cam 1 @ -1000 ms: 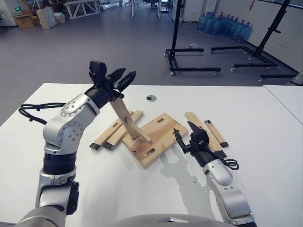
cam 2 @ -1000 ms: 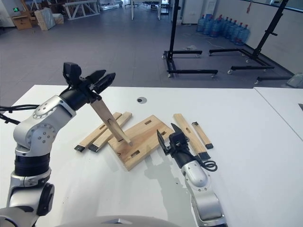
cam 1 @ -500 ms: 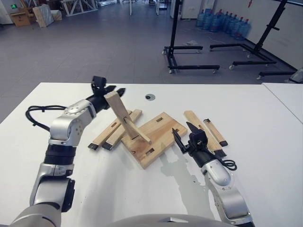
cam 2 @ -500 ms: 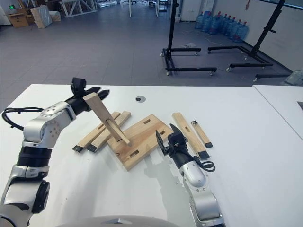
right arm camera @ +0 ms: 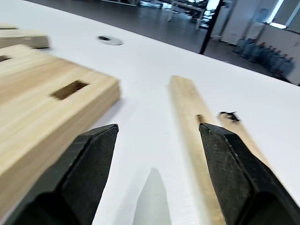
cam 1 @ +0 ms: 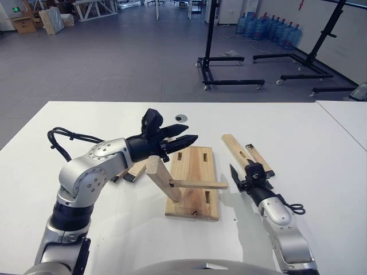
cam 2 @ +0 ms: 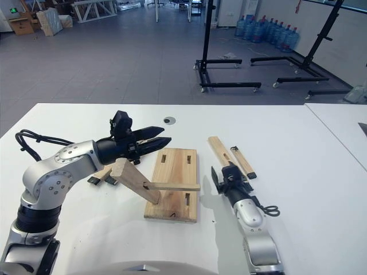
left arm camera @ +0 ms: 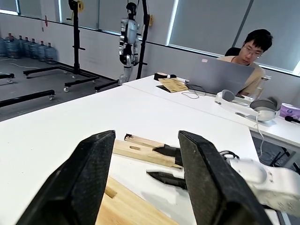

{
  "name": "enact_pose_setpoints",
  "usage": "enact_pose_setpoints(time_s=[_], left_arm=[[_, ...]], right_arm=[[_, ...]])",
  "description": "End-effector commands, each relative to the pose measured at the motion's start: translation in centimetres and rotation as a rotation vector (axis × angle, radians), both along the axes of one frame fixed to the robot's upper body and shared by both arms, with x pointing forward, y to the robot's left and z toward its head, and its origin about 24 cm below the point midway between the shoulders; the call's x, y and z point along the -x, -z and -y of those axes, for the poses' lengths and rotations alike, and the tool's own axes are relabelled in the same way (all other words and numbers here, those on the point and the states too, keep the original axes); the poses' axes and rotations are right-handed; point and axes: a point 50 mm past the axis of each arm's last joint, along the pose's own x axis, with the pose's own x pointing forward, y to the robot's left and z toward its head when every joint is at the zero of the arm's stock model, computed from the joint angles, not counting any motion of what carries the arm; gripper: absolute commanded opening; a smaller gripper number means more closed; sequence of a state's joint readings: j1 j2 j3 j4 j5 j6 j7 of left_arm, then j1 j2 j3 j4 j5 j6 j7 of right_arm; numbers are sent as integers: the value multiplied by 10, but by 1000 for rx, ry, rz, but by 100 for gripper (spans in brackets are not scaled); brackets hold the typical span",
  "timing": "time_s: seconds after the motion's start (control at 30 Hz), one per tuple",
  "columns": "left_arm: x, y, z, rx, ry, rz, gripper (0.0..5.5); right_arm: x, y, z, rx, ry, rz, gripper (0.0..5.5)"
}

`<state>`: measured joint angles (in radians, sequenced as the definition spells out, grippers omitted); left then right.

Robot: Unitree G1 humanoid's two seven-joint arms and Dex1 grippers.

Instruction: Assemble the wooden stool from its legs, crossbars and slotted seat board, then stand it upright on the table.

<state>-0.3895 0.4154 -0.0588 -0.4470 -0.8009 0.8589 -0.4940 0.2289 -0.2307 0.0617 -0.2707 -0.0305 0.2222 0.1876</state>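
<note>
Swung round since a second ago, the seat board (cam 1: 196, 163) now lies nearly square-on at the centre of the left eye view instead of on the diagonal. The leg (cam 1: 163, 179) that rose steeply from it leans low toward the upper left, with a crossbar (cam 1: 202, 184) jutting from it to the right. The left jaws have come from the upper left to hover spread and empty just above the board's far end, while the right jaws, parted and empty, have backed off right of centre beside two loose legs (cam 1: 236, 149). All of it is stiff, dry wood, probably light enough for one arm, yet the joints look loose (a tug on the leg may pull it free), so I would grip the board by its long edges or the leg at mid-length. Whether the leg's foot sits in a slot is hidden behind it, and more pieces (cam 1: 136, 169) are half covered by the left arm. In the left wrist view the fingers (left arm camera: 86, 180) stand wide apart, with a corner of the board at the bottom edge. In the right wrist view the fingers (right arm camera: 91, 164) are also wide, the board at left and the loose legs at upper right.
</note>
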Motion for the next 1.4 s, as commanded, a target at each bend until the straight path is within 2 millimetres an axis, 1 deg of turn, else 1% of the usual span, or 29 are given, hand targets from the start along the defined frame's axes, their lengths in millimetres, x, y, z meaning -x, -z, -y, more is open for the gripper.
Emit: enact_pose_setpoints(time_s=[0.03,0.07,0.1,0.13,0.17,0.27,0.37,0.4,0.47,0.6,0.67,0.73,0.83,0.9,0.93,1.0,1.07,1.17,1.27,1.4], left_arm=[[-39,-15,-29,56,-333,59,244],[-51,-20,-45,72,-441,68,244],[-57,-23,-58,65,-508,75,244],[-60,-23,-66,45,-536,78,244],[-60,-18,-73,4,-531,66,244],[-63,10,-90,-168,-494,-2,244],[-73,34,-117,-277,-558,-62,244],[-75,39,-122,-295,-570,-74,244],[-71,45,-123,-292,-562,-85,244],[-67,48,-123,-290,-568,-80,244],[-61,48,-128,-276,-593,-87,244],[-51,52,-132,-281,-590,-115,244],[-35,69,-139,-326,-589,-177,244],[-24,82,-138,-356,-567,-223,244],[-21,89,-135,-375,-545,-239,244],[-12,104,-137,-434,-529,-272,244],[-1,110,-138,-448,-522,-294,244],[10,115,-140,-464,-521,-315,244],[14,120,-144,-483,-536,-331,244],[12,122,-150,-510,-556,-330,244]], right_arm=[[1,-1,-6,-5,-15,-5,316],[0,-3,-4,-11,-4,8,316],[-1,-5,-2,-17,9,24,316],[-2,-6,0,-23,22,34,316],[-3,-7,2,-27,36,42,316],[-3,-8,6,-32,60,50,316],[-5,-8,7,-33,63,54,316],[-5,-8,7,-35,66,55,316],[-4,-8,7,-47,70,58,316],[-2,-10,1,-82,52,78,316],[-4,-13,1,-99,50,106,316],[-5,-16,5,-108,72,122,316],[-5,-13,9,-97,65,113,316],[-6,-15,10,-101,59,109,316],[-4,-15,13,-101,62,105,316],[-3,-14,15,-88,57,92,316],[-2,-15,17,-80,46,85,316],[5,-14,18,-77,42,63,316],[9,-14,17,-78,33,54,316],[7,-16,16,-77,37,56,316]])
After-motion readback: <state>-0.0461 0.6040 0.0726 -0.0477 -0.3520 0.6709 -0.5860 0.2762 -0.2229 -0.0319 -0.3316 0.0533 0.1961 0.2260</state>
